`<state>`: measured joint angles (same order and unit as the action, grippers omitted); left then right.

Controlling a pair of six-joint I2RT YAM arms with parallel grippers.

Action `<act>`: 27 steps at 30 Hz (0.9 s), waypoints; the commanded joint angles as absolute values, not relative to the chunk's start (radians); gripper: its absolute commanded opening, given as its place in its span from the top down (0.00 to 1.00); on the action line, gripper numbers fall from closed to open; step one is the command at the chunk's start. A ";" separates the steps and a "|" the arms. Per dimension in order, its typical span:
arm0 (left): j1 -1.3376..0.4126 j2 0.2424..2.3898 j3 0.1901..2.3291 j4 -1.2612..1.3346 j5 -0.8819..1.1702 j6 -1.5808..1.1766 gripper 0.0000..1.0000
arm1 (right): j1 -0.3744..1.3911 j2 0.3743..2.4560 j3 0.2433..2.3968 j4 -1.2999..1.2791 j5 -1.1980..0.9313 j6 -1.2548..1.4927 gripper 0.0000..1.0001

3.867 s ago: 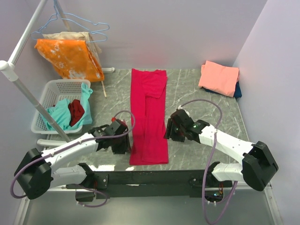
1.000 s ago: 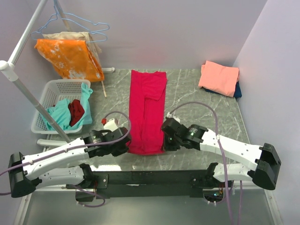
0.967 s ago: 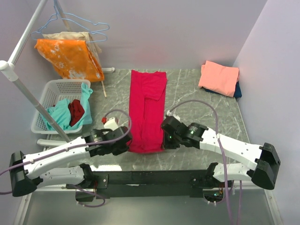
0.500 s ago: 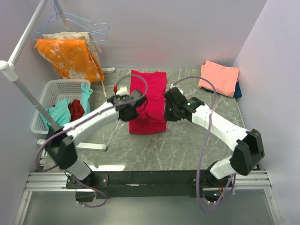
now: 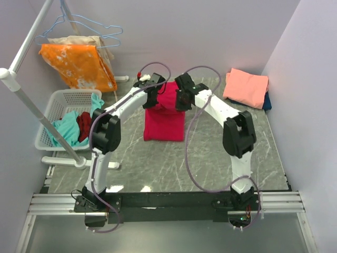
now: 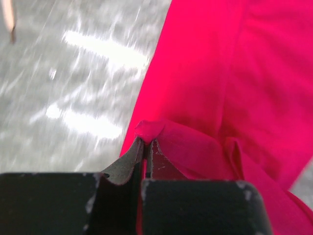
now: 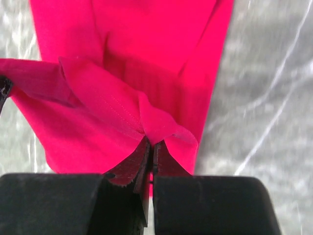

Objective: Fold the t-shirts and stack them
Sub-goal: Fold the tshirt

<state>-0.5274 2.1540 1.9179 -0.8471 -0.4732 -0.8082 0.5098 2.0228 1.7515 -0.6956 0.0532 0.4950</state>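
Red tee (image 5: pixel 164 125) lies mid-table, toward the back wall, in a narrow lengthwise strip with its near fold flat on the marbled table (image 5: pixel 210 158). Both arms stretch far forward over it. The left end effector (image 5: pixel 151 96) is clamped on the left corner of the tee's loose end; its wrist view shows the cloth bunched into a small peak right at the closed tips, with grey table off to the left. The right end effector (image 5: pixel 180 99) is pinched tight on the opposite corner, and its wrist view shows a stitched hem running from the grip across to the other arm's dark tip at the left edge. Between the two grips the held end is raised and sags slightly above the flat layer of the red tee beneath it.

A folded pink tee (image 5: pixel 246 87) sits in the far right corner on top of a blue tee (image 5: pixel 267 101), well apart from the red one. At the left, a white basket (image 5: pixel 63 96) holds teal and dark red cloth, and an orange cloth (image 5: pixel 79 66) hangs from the rack (image 5: pixel 21 97) behind it
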 commanded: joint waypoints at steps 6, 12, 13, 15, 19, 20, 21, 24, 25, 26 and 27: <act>-0.436 2.376 2.213 -0.784 -0.348 -0.624 0.85 | 0.411 2.197 1.996 -0.764 0.034 0.491 1.00; -0.388 2.398 2.250 -0.746 -0.278 -0.597 0.45 | 0.376 2.218 2.016 -0.741 0.005 0.506 0.61; -0.387 2.379 2.234 -0.742 -0.282 -0.592 0.41 | 0.374 2.215 2.016 -0.736 0.003 0.506 0.56; -0.387 2.347 2.201 -0.720 -0.311 -0.586 0.34 | 0.368 2.197 2.003 -0.720 0.009 0.506 0.54; -0.385 2.243 2.068 -0.687 -0.308 -0.592 0.33 | 0.362 2.129 1.942 -0.690 0.020 0.508 0.54; -0.385 2.206 2.047 -0.692 -0.299 -0.597 0.34 | 0.362 2.120 1.931 -0.693 0.015 0.506 0.54; -0.387 2.186 2.024 -0.701 -0.278 -0.597 0.34 | 0.362 2.106 1.921 -0.701 0.009 0.506 0.53; -0.388 2.102 1.896 -0.709 -0.243 -0.600 0.37 | 0.364 2.056 1.800 -0.695 -0.044 0.500 0.55; -0.388 2.050 1.817 -0.690 -0.229 -0.601 0.37 | 0.365 2.040 1.766 -0.669 -0.066 0.502 0.55; -0.388 2.024 1.777 -0.680 -0.212 -0.604 0.37 | 0.367 2.023 1.731 -0.657 -0.075 0.503 0.55; -0.388 1.998 1.741 -0.672 -0.197 -0.600 0.38 | 0.368 1.993 1.668 -0.643 -0.089 0.505 0.56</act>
<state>-0.3828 2.1586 1.8626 -0.7044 -0.2665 -0.6098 0.3637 2.1143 1.7985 -0.6918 -0.0265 0.5041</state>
